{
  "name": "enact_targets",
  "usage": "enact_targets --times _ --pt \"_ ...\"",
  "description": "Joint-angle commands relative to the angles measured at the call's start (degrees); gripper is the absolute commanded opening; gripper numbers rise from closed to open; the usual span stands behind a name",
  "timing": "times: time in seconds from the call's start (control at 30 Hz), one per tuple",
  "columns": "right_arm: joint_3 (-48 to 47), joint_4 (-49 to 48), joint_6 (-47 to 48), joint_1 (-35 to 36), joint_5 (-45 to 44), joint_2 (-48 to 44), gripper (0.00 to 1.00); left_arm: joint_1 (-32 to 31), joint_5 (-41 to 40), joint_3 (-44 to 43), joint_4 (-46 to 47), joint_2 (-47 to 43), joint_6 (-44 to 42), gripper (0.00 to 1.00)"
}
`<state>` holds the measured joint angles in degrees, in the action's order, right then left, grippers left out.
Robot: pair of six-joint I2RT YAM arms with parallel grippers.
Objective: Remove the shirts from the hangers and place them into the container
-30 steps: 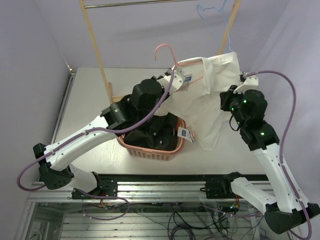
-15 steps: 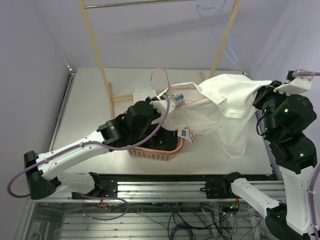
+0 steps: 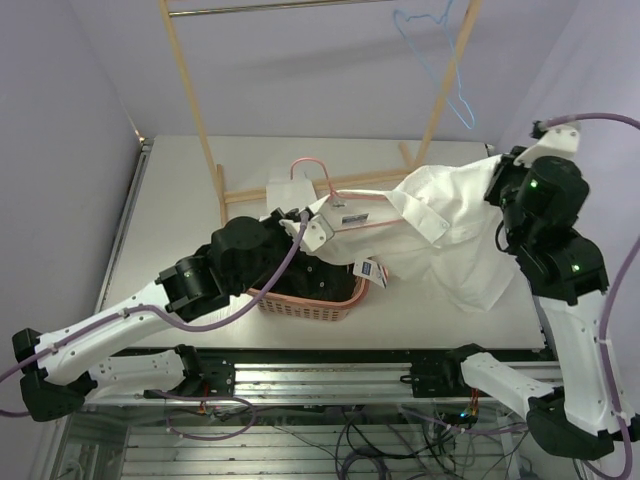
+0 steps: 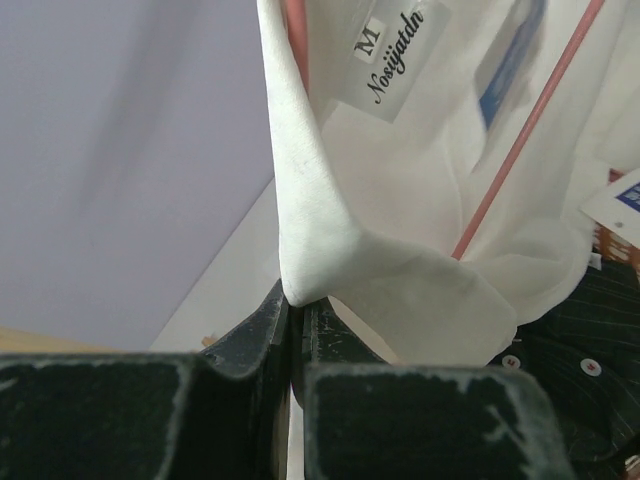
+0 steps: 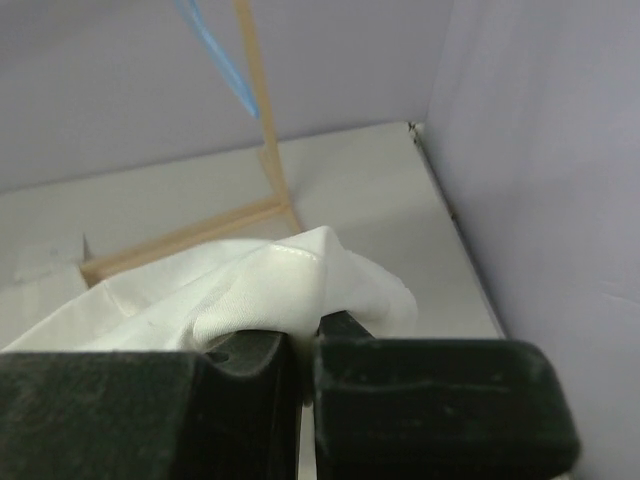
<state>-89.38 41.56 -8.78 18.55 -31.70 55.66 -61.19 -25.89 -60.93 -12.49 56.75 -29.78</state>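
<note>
The salmon-pink container (image 3: 303, 306) sits near the front edge of the worktop (image 3: 175, 210), left of centre, with the dark pinstriped shirt (image 3: 322, 281) lying inside it; a small white-and-blue tag (image 3: 372, 270) hangs at its right rim. Just above the container's far side, the left gripper (image 4: 297, 305) has its fingers pressed together on a collar tip of the cream-white shirt (image 3: 450, 230); the left wrist view shows a neck label (image 4: 391, 52) marked M inside that collar, and the dark shirt below to the right. The cream-white shirt is stretched across the right half of the worktop, lifted at both ends, its lower edge drooping to the surface right of the container. At its right end, the right gripper (image 5: 305, 335) is closed on a bunched fold of the white cloth, held high near the worktop's right edge. The pink hanger (image 4: 526, 130) runs through the collar, its hook poking out behind the left gripper. Farther back stands the wooden rack (image 3: 190, 100); the light blue hanger (image 5: 213, 50) hangs from it, bare.
</note>
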Motion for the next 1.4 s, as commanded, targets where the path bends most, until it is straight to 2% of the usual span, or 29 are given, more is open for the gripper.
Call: enact_targets --times 0.0,0.07,0.1,0.13,0.23,0.27,0.43,0.53,0.67,0.8,0.93,1.13,1.23,1.37 --pt "3.9 4.6 -0.1 0.0 5.8 0.7 0.0 -0.1 7.1 -5.2 -2.2 0.0 -0.4 0.07" --pt "5.2 7.6 0.0 0.0 8.8 1.4 0.0 -0.1 8.3 -7.4 -4.6 0.8 -0.3 0.07" --pt "5.4 9.3 -0.3 0.0 10.4 1.8 0.1 -0.1 8.2 -8.6 -5.3 1.3 -0.3 0.07" --pt "5.5 11.0 -0.4 0.0 12.1 2.0 0.27 -0.1 7.9 -9.4 -5.9 1.9 -0.4 0.07" --pt "5.3 14.2 -1.1 0.0 16.1 0.0 0.55 -0.1 5.8 -11.6 -6.8 4.0 -0.5 0.07" --pt "4.9 14.6 -0.7 0.0 17.6 -1.4 0.73 -0.1 5.3 -12.8 -7.4 5.0 -0.5 0.07" --pt "-1.9 19.8 -0.3 0.0 21.3 -5.0 0.84 -0.1 4.9 -19.2 -12.1 11.1 0.6 0.07" --pt "-4.0 22.5 -0.6 0.0 18.2 -5.4 0.85 -0.1 6.2 -20.4 -12.4 11.9 0.8 0.07" --pt "-6.2 23.9 -1.9 0.0 7.5 -6.4 0.86 -0.1 5.4 -19.4 -12.4 11.7 0.7 0.07" --pt "-9.6 22.0 -2.1 0.0 1.2 -7.4 0.85 -0.1 4.1 -17.7 -12.0 11.7 0.7 0.07" --pt "-11.7 19.7 -0.6 0.0 7.7 -8.2 0.8 -0.1 3.0 -20.0 -13.4 14.2 1.1 0.07" --pt "-13.0 20.8 2.1 -0.1 28.8 -6.7 0.77 -0.1 2.8 -24.9 -15.8 18.3 1.5 0.07" --pt "-11.3 22.5 1.8 0.0 31.1 -6.2 0.77 -0.1 3.2 -25.5 -15.4 18.7 1.5 0.07" --pt "-7.6 23.3 1.3 -0.1 28.3 -6.8 0.77 -0.1 3.4 -25.8 -15.1 18.4 1.5 0.07"
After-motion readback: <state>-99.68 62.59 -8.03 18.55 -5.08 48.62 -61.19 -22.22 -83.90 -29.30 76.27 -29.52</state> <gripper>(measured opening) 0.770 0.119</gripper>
